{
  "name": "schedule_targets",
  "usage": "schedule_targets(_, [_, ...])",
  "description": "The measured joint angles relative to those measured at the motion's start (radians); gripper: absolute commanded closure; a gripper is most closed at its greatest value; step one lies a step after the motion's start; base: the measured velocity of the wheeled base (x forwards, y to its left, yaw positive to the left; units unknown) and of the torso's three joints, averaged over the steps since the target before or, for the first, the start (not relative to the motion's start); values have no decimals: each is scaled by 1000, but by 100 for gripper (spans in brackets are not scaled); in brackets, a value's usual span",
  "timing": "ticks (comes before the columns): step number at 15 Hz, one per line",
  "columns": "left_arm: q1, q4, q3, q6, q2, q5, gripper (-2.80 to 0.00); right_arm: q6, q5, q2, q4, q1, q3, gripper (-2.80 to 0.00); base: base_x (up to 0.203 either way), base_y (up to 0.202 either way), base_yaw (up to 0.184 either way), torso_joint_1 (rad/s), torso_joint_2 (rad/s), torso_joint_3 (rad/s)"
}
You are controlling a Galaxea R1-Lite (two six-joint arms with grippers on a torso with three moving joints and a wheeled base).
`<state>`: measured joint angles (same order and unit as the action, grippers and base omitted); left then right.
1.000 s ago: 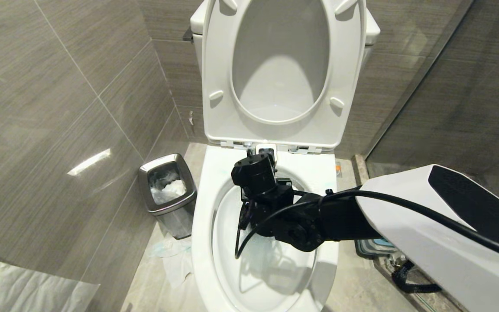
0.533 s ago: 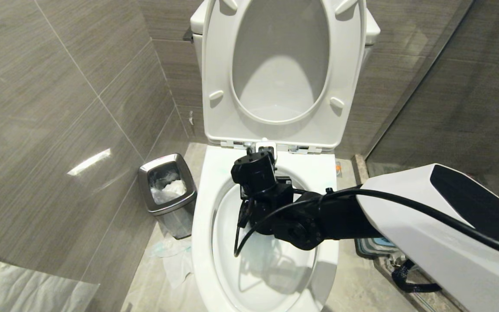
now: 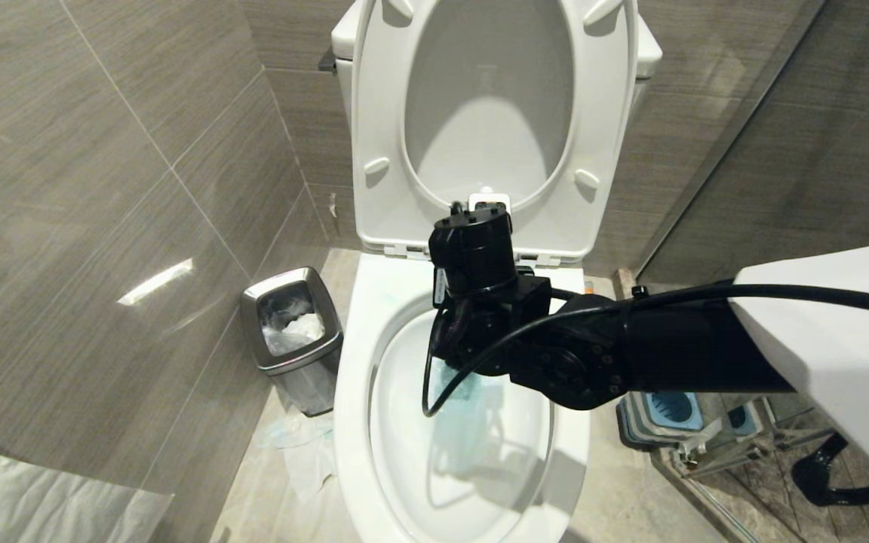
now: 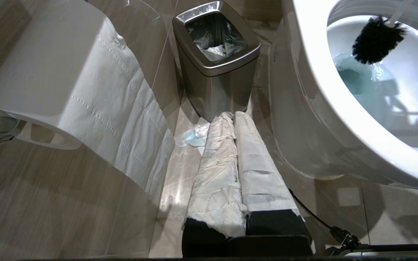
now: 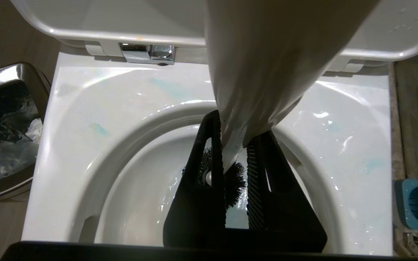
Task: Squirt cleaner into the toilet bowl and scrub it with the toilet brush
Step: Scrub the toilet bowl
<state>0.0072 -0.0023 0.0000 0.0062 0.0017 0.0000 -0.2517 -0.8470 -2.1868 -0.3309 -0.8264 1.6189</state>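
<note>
**Brush head raised above the blue water in the bowl**

The right pincer (image 5: 235,159) hung over the back half of the toilet bowl (image 3: 351,392), its two black fingers (image 5: 203,174) clamped on the white handle of the toilet brush (image 5: 256,72). In the right wrist view the handle ran up between the fingers and filled the upper middle of the frame, while the black bristles showed below the fingertips, inside the basin. The left wrist view showed the bristle head (image 4: 376,43) in the air above a pool of pale blue water (image 4: 361,79), close to the basin's inner wall but whether touching it I cannot tell. Blue smears marked the white rim near the seat hinges. The seat and lid (image 3: 491,121) stood upright against the tank.

The left pincer (image 4: 236,119) hung beside the bowl, well above the floor, its two paper-wrapped fingers pressed together and holding nothing. Beyond it stood a small steel waste bin (image 4: 216,54) with crumpled paper inside, and a paper roll (image 4: 60,83) hung on the wall beside it. The blue-topped brush holder (image 3: 668,411) sat on the floor to the right of the bowl.
</note>
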Motion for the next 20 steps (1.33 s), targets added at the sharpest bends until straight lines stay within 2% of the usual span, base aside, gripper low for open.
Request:
schedule_targets(6, [0, 0, 0, 0, 0, 0, 0, 4, 0, 74, 7, 1, -49, 0, 0, 0, 0, 0, 0, 0])
schedule_targets(12, [0, 0, 0, 0, 0, 0, 0, 4, 5, 53, 4, 7, -52, 0, 0, 0, 0, 0, 0, 0])
schedule_targets(16, [0, 0, 0, 0, 0, 0, 0, 4, 3, -1, 1, 33, -18, 0, 0, 0, 0, 0, 0, 0])
schedule_targets(20, [0, 0, 0, 0, 0, 0, 0, 12, 1, -55, 10, 58, 75, 0, 0, 0, 0, 0, 0, 0])
